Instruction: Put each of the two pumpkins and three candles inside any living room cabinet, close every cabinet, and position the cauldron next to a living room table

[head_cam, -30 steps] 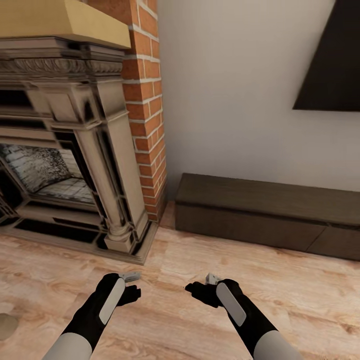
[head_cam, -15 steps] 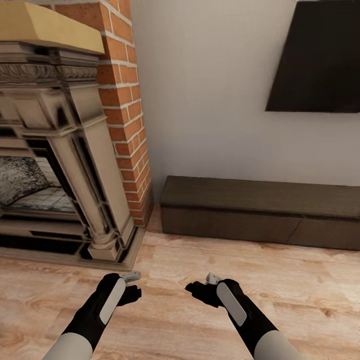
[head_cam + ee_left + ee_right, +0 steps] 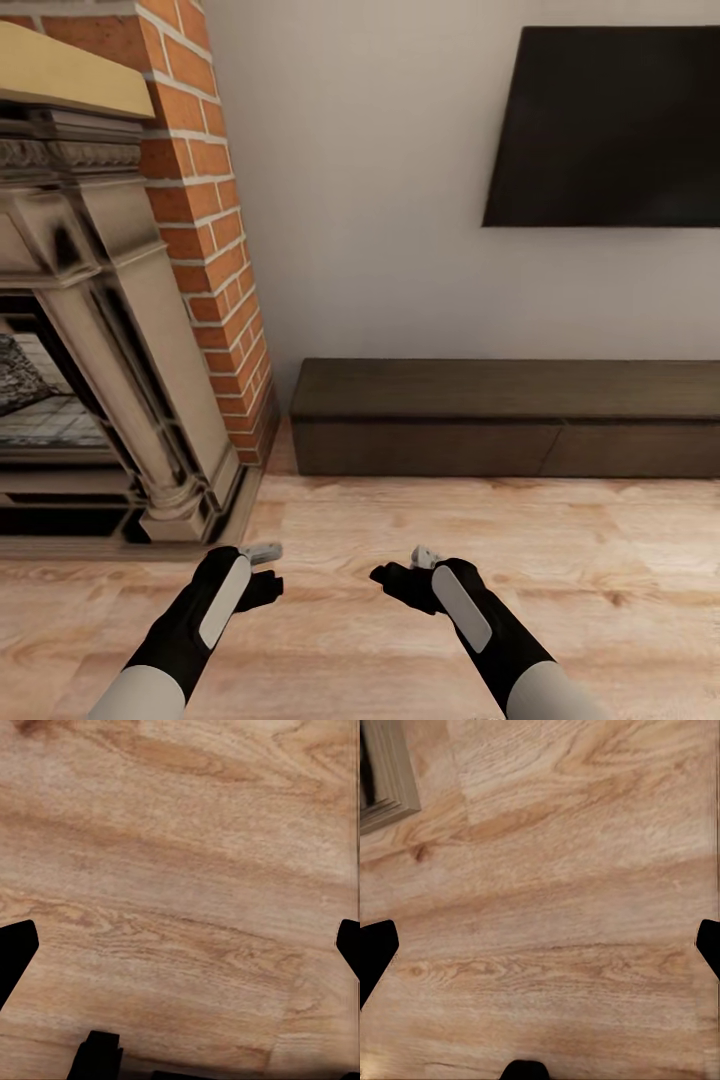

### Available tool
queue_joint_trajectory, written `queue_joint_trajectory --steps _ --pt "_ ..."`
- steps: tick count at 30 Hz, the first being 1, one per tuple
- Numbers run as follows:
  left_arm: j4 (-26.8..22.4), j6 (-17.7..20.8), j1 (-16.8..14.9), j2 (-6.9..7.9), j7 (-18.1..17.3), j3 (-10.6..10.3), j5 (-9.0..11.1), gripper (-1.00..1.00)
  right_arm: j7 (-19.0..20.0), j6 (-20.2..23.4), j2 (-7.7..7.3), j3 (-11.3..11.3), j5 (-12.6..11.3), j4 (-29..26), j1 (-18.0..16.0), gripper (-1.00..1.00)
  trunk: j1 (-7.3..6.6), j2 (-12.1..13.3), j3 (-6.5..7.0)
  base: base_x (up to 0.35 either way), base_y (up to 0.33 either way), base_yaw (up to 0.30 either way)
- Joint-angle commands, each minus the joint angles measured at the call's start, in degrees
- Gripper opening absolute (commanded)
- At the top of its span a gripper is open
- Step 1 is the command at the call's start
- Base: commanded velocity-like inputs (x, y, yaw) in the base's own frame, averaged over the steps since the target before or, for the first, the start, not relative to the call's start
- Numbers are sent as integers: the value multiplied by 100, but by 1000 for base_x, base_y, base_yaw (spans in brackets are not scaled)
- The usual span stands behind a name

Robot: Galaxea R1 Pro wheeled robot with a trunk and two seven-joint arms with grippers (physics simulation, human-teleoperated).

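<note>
The long low dark brown cabinet (image 3: 500, 420) stands against the white wall with its drawer fronts flush and closed. My left gripper (image 3: 264, 572) and right gripper (image 3: 398, 574) hang low over the wooden floor, a short way in front of the cabinet's left end. In the left wrist view the gripper (image 3: 180, 945) is open, its dark fingertips (image 3: 15, 952) wide apart over bare floorboards. The right gripper (image 3: 540, 945) is likewise open with nothing between its fingertips (image 3: 375, 949). The pumpkins, candles and cauldron are out of view.
An ornate stone fireplace (image 3: 100, 350) with a red brick column (image 3: 205, 230) stands at the left, its base jutting onto the floor (image 3: 450, 530). A dark flat screen (image 3: 610, 125) hangs on the wall above the cabinet. The fireplace base edge (image 3: 386, 772) shows in the right wrist view.
The whole picture has slid to the left, so the camera has turned to the right. More of the cabinet and screen shows. Both arms keep the same pose.
</note>
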Motion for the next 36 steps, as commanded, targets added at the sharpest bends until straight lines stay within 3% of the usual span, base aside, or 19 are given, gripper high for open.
queue_joint_trajectory --steps 1,36 --pt "-8 12 -1 -1 57 -9 60 100 -52 0 -1 12 -66 -7 -4 100 -1 -2 2 0 0 -218" --pt "-10 12 -1 27 57 -8 93 100 -51 -118 -18 -2 -86 -8 -4 100 -1 -2 245 0 0 -218"
